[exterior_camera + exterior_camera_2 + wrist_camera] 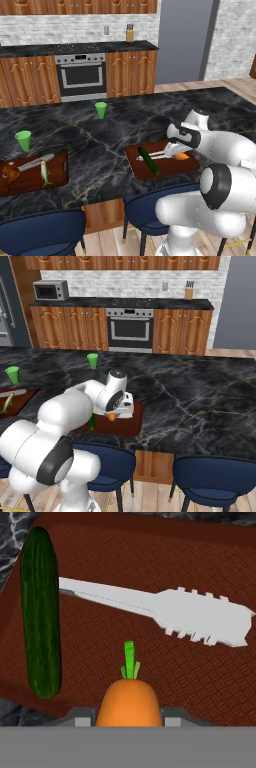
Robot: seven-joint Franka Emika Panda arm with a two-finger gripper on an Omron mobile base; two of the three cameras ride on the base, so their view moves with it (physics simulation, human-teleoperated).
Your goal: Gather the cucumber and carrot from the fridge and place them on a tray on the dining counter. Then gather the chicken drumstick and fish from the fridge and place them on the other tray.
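Gripper clamped on carrot, green top pointing away from hand, poised just above right-hand tray on dining counter; carrot long axis runs along gripper's line of sight; cucumber already lies on tray, off to carrot's left in hand view, roughly parallel; pale tongs lie crosswise beyond; far tray holds fish, drumstick; release likely next.

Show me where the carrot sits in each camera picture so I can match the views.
Left base view: carrot at the right end of the brown tray, at the gripper.
Right base view: carrot under the gripper.
Hand view: carrot bottom centre.
Shared landmark: cucumber.
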